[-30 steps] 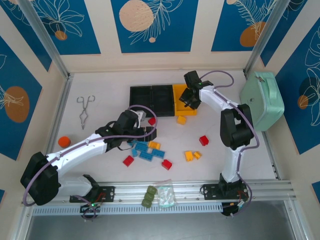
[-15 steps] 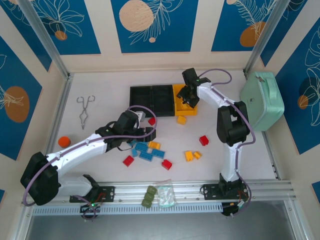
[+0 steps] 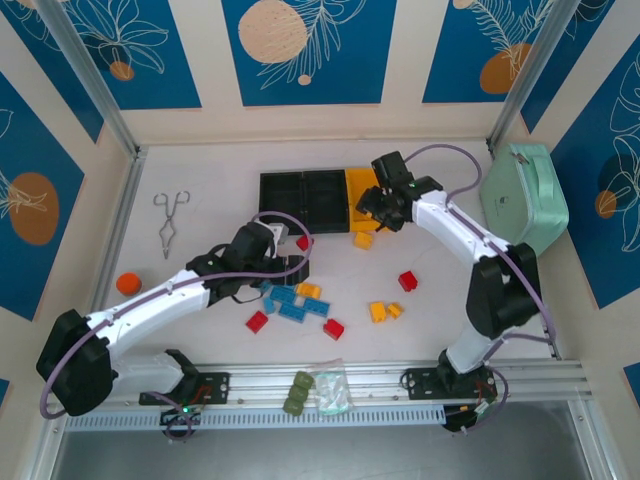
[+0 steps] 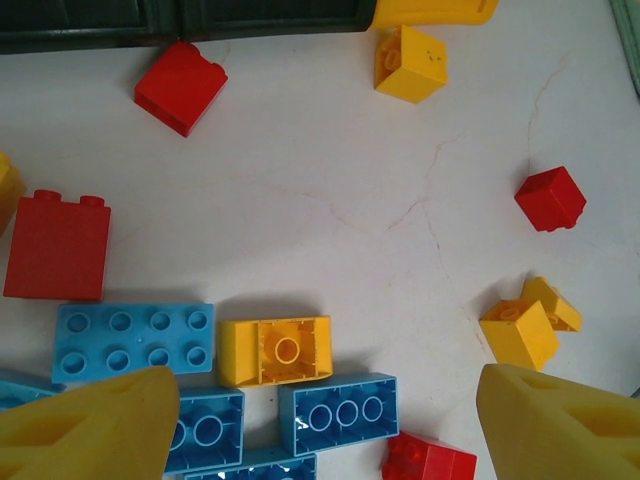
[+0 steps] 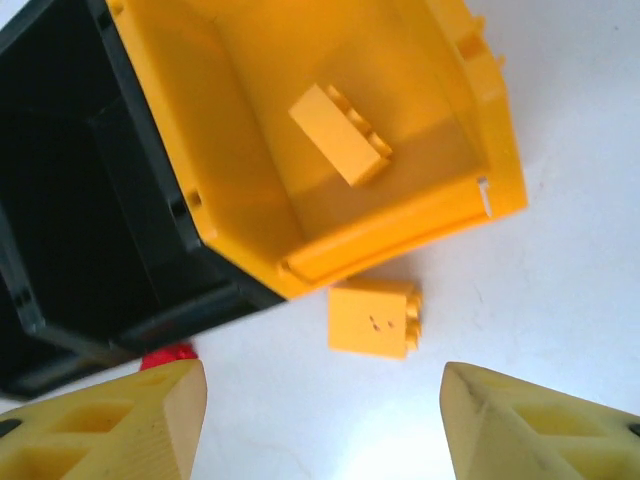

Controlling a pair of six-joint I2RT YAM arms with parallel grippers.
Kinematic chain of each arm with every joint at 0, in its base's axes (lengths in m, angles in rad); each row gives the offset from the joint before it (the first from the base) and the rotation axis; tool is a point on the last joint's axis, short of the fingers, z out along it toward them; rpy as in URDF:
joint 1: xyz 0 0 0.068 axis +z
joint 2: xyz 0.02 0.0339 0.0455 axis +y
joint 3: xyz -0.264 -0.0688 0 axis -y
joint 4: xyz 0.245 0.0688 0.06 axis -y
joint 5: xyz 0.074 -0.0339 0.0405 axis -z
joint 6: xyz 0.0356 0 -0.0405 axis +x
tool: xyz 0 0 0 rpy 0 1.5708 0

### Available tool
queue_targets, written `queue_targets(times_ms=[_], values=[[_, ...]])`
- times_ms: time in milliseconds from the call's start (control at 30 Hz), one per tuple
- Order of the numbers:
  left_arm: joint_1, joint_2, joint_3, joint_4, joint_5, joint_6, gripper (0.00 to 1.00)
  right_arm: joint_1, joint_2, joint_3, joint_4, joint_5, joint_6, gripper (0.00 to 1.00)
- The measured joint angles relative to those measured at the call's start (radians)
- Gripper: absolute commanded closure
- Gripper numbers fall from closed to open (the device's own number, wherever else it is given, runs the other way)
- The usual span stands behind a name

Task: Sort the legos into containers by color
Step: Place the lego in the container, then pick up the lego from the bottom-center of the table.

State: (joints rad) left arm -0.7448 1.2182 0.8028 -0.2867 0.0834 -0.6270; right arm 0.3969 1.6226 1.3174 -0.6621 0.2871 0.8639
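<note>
So, right claw point(image 5: 330, 425) wide apart, empty, over yellow brick point(image 5: 375, 318) lying on table just outside yellow bin point(image 5: 400, 238), on near side. Drop straight, pinch flat sides, lift clear over wall.

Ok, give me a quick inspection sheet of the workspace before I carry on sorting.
Surface: white table, hairline cracks.
Job's things: one yellow brick in the yellow bin; no bricks seen in the black bins; blue bricks, red bricks and other yellow ones loose on the table.
Clutter: tongs, orange disc, olive lump, clear packet, mint case.
Grippers: left gripper open, above the blue bricks; right gripper open, above a loose yellow brick beside the yellow bin.
Cables: lilac cables loop along both arms; no snag seen.
Surroundings: blue leaf-print panels, metal posts.
</note>
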Motion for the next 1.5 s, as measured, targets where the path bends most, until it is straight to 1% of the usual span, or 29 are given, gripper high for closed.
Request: queue_targets(times_ms=[200, 367, 433, 667, 833, 1033, 1233, 1267, 1400, 1500], values=[[0.0, -0.01, -0.032, -0.029, 0.002, 0.0, 0.22, 0.029, -0.148, -0.149, -0.008, -0.003, -0.04, 0.37], [-0.003, -0.027, -0.068, -0.047, 0.033, 0.0, 0.23, 0.072, -0.24, -0.246, -0.028, -0.025, -0.072, 0.39], [-0.009, -0.037, -0.074, -0.056, 0.052, 0.001, 0.27, 0.1, -0.26, -0.286, -0.044, -0.037, -0.08, 0.4], [-0.036, -0.052, -0.099, -0.082, 0.092, 0.007, 0.28, 0.206, -0.281, -0.43, -0.107, -0.105, -0.066, 0.39], [-0.044, -0.052, -0.127, -0.081, 0.093, 0.003, 0.28, 0.279, -0.299, -0.497, -0.14, -0.11, -0.021, 0.38], [-0.053, -0.043, -0.129, -0.072, 0.093, 0.002, 0.28, 0.304, -0.281, -0.529, -0.143, -0.108, 0.01, 0.38], [-0.059, -0.043, -0.147, -0.059, 0.092, -0.013, 0.28, 0.314, -0.222, -0.527, -0.135, -0.108, 0.018, 0.42], [-0.059, -0.043, -0.152, -0.057, 0.092, -0.016, 0.28, 0.317, -0.214, -0.524, -0.135, -0.108, 0.019, 0.44], [-0.062, -0.043, -0.167, -0.049, 0.092, -0.026, 0.28, 0.331, -0.168, -0.508, -0.132, -0.101, 0.019, 0.59], [-0.065, -0.043, -0.174, -0.043, 0.092, -0.031, 0.28, 0.344, -0.139, -0.493, -0.136, -0.091, 0.013, 0.68]])
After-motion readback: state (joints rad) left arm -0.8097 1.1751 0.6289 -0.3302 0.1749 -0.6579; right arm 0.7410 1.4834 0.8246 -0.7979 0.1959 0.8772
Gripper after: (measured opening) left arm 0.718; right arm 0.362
